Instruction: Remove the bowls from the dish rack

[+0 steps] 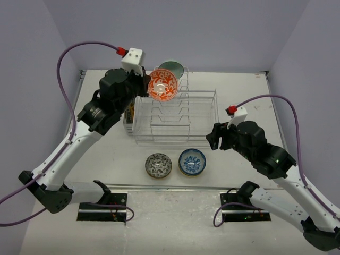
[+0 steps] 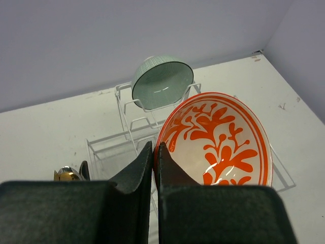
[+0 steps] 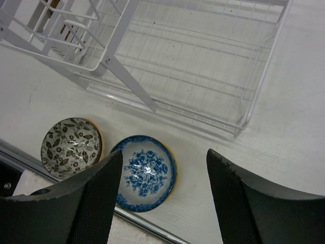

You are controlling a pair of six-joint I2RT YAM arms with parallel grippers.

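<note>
Left claw [image 2: 156,151] clamps the orange bowl [image 2: 218,142] by its rim: clear the rack [image 1: 175,119] wires before lowering to the desk [image 1: 241,87]; right claw [image 3: 163,157] gapes empty.

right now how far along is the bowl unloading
Done: the blue bowl and grey bowl sit on the table before the rack. In hand: left claw shut on the orange bowl above the rack. Left: the green bowl in the rack's far end.
</note>
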